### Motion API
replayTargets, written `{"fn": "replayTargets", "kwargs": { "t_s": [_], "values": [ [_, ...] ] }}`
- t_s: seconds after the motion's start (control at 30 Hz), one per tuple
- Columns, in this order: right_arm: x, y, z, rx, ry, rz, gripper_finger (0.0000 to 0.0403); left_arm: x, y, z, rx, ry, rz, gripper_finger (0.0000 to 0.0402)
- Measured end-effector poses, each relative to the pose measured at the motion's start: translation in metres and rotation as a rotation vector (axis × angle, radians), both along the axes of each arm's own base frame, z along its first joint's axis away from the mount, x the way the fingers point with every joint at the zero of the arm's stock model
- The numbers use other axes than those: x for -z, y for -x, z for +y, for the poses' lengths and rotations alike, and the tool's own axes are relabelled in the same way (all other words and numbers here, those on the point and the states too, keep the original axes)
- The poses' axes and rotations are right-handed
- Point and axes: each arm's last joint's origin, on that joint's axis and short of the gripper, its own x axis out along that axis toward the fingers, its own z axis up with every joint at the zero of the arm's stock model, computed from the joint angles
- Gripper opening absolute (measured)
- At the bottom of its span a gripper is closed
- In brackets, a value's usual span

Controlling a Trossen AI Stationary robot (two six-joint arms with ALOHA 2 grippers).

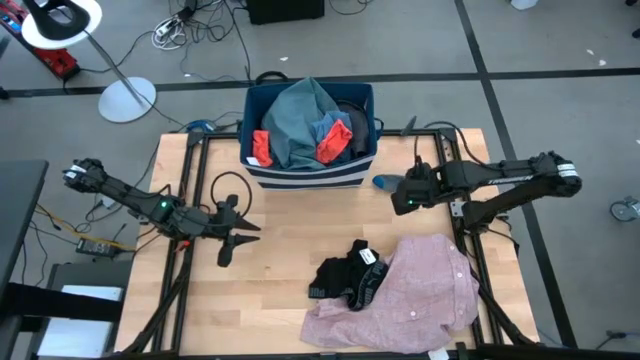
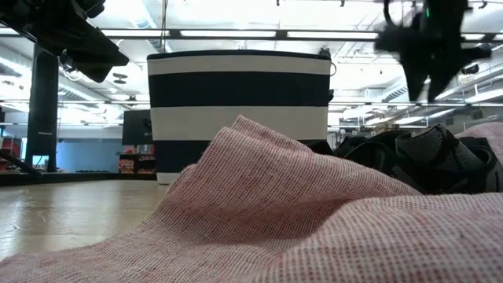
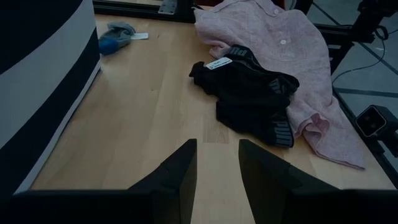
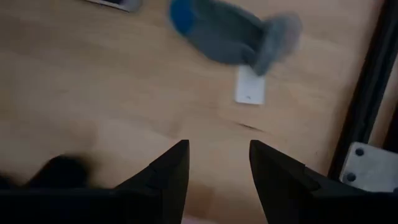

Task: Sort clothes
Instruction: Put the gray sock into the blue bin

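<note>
Pink shirt crumpled at table's near right corner; black garment overlapping its left edge; small blue-grey piece beside bin.

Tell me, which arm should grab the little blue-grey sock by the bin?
Probably the right. The right hand hangs open just beside the sock, and its own camera looks straight down on it. The left hand sits far across the table, nearer the black clothes.

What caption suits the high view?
Both grippers, left and right, open above table; pink shirt unsorted.
</note>
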Motion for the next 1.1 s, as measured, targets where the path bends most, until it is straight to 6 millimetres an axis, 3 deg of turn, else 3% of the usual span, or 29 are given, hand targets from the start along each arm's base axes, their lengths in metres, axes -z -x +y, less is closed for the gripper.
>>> {"fn": "replayTargets", "kwargs": {
  "t_s": [0.17, 0.33, 0.77, 0.97, 1.1],
  "values": [
    [0.045, 0.016, -0.024, 0.096, -0.019, 0.043, 0.0166, 0.000, 0.000, 0.000, -0.002, 0.006, 0.001, 0.0124],
    [0.073, 0.017, -0.051, 0.106, -0.018, -0.008, 0.0164, 0.000, 0.000, 0.000, -0.003, 0.007, 0.000, 0.0124],
    [0.110, 0.016, -0.121, 0.141, -0.003, -0.006, 0.0164, 0.000, 0.000, 0.000, -0.013, 0.030, 0.002, 0.0124],
    [0.134, 0.012, -0.132, 0.149, -0.085, 0.075, 0.0159, 0.000, 0.000, 0.000, -0.013, 0.031, 0.002, 0.0124],
    [0.139, 0.009, -0.132, 0.131, -0.103, 0.087, 0.0115, 0.000, 0.000, 0.000, -0.014, 0.033, 0.002, 0.0124]
  ]
}}
